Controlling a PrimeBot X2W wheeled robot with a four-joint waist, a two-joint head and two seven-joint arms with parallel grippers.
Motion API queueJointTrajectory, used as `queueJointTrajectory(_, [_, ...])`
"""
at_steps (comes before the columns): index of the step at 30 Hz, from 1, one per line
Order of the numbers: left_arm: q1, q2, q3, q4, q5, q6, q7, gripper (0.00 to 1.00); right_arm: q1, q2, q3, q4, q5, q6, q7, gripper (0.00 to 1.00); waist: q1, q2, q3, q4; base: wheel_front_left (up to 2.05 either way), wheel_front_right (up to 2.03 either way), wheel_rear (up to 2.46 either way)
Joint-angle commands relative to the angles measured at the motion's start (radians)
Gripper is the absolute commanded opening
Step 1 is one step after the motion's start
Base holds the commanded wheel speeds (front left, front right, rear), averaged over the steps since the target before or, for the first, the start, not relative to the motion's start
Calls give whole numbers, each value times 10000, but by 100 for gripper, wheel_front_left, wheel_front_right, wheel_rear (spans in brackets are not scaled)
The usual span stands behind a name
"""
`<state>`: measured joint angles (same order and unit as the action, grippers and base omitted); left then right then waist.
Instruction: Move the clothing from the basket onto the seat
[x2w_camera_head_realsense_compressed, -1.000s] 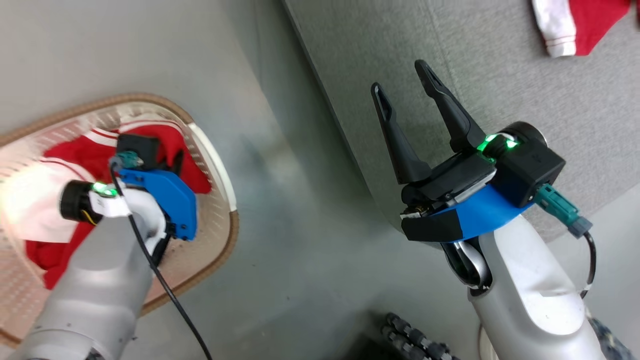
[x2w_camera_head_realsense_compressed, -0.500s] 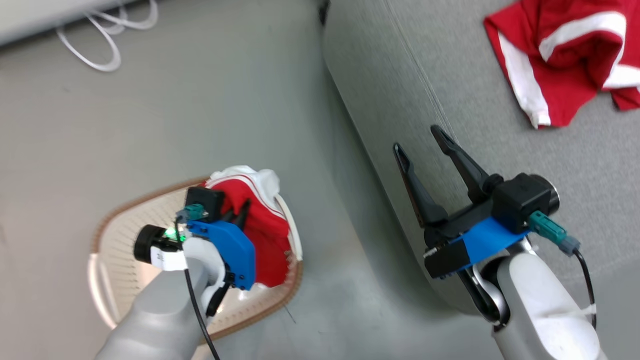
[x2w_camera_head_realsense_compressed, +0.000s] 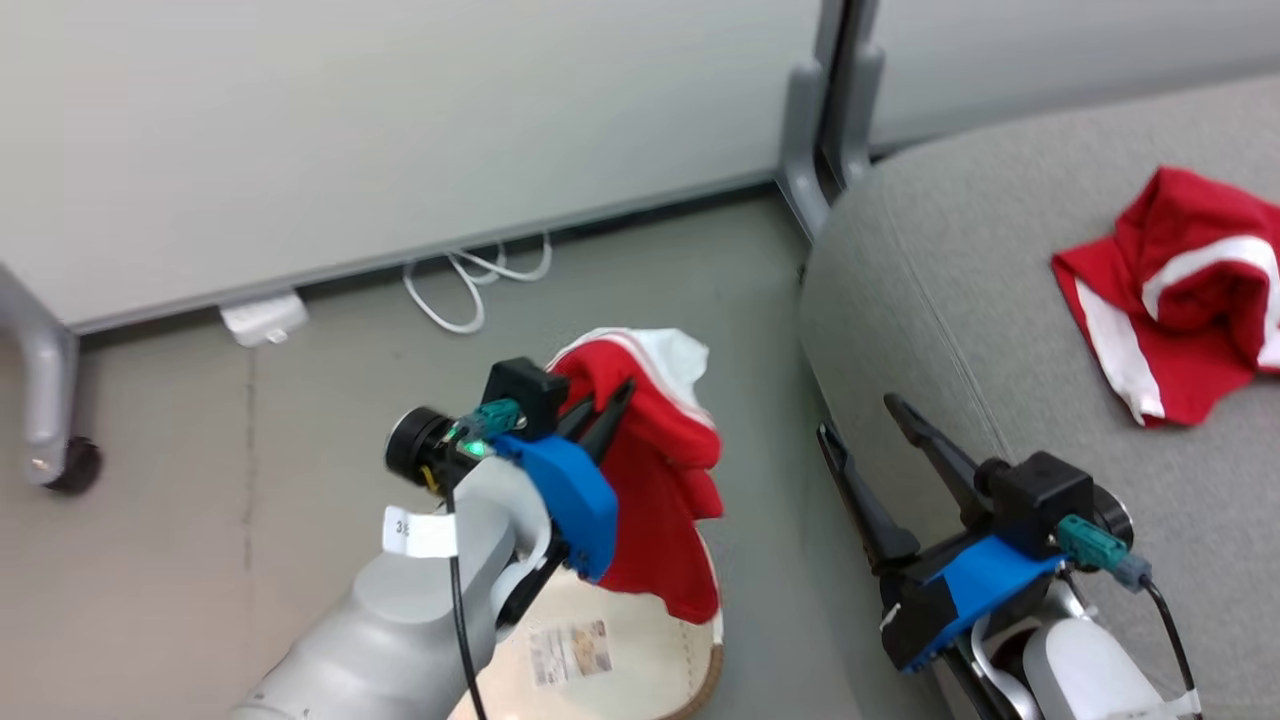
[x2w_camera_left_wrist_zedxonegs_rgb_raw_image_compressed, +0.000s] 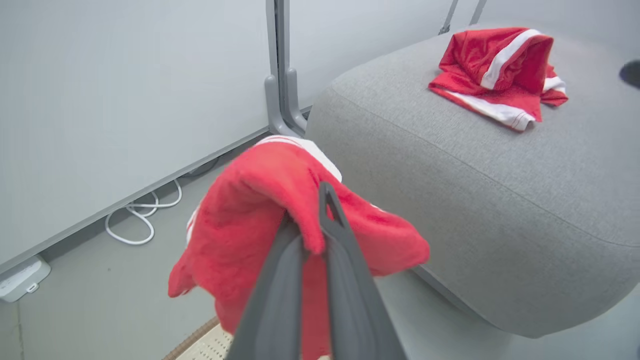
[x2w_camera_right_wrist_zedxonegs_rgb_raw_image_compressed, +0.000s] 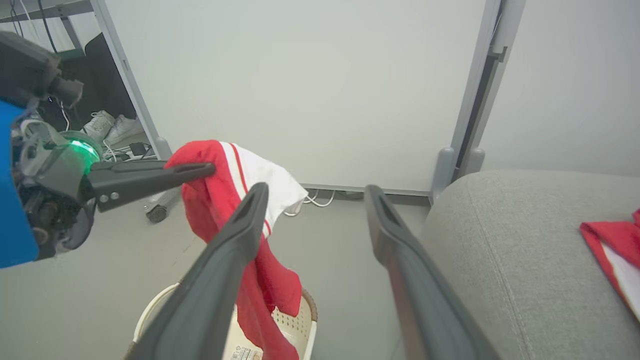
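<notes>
My left gripper (x2w_camera_head_realsense_compressed: 600, 410) is shut on a red garment with white trim (x2w_camera_head_realsense_compressed: 660, 480), which hangs in the air above the cream basket (x2w_camera_head_realsense_compressed: 690, 670). In the left wrist view the fabric (x2w_camera_left_wrist_zedxonegs_rgb_raw_image_compressed: 240, 225) drapes over the closed fingers (x2w_camera_left_wrist_zedxonegs_rgb_raw_image_compressed: 327, 210). The grey seat (x2w_camera_head_realsense_compressed: 950, 260) lies to the right, and a second red and white garment (x2w_camera_head_realsense_compressed: 1180, 300) rests on it. My right gripper (x2w_camera_head_realsense_compressed: 860, 417) is open with nothing between its fingers, beside the seat's edge. The right wrist view has the held garment (x2w_camera_right_wrist_zedxonegs_rgb_raw_image_compressed: 220, 205) just past the right gripper (x2w_camera_right_wrist_zedxonegs_rgb_raw_image_compressed: 316, 190).
A pale partition wall stands behind, with a grey post foot (x2w_camera_head_realsense_compressed: 815, 130) by the seat's corner. A white cable (x2w_camera_head_realsense_compressed: 470, 290) and a small white box (x2w_camera_head_realsense_compressed: 262, 318) lie on the floor. A castor (x2w_camera_head_realsense_compressed: 60, 465) is at the left. Shoes (x2w_camera_right_wrist_zedxonegs_rgb_raw_image_compressed: 110, 127) sit beyond the partition.
The head camera has tilted up. My left gripper has lifted the red garment up out of the basket. The right gripper stays open.
</notes>
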<state>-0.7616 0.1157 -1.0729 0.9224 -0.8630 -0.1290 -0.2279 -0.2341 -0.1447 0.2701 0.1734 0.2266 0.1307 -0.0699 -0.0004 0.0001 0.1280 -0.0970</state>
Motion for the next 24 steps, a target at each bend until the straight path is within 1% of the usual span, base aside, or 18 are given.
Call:
queueJointTrajectory(1, [-346,-115,-156,-205,-135,-20,-105,0,348,-68,-38,-94,49,1,149,100,4,-1,-866,723,0,0,0])
queueJointTrajectory(5, [-834,-302,-381,-512,-367,-20,-165,0,671,-81,-33,-142,121,1,334,100,4,-1,-1184,893,0,0,0])
queueJointTrajectory(15, [-1892,-551,-784,-961,-710,-20,-268,0,817,-31,106,-225,195,1,565,100,4,-1,-1490,919,0,0,0])
queueJointTrajectory(24, [-2084,-635,-1159,-932,-1041,-20,-320,0,795,-81,259,-218,280,1,635,100,4,-1,-1525,787,0,0,0])
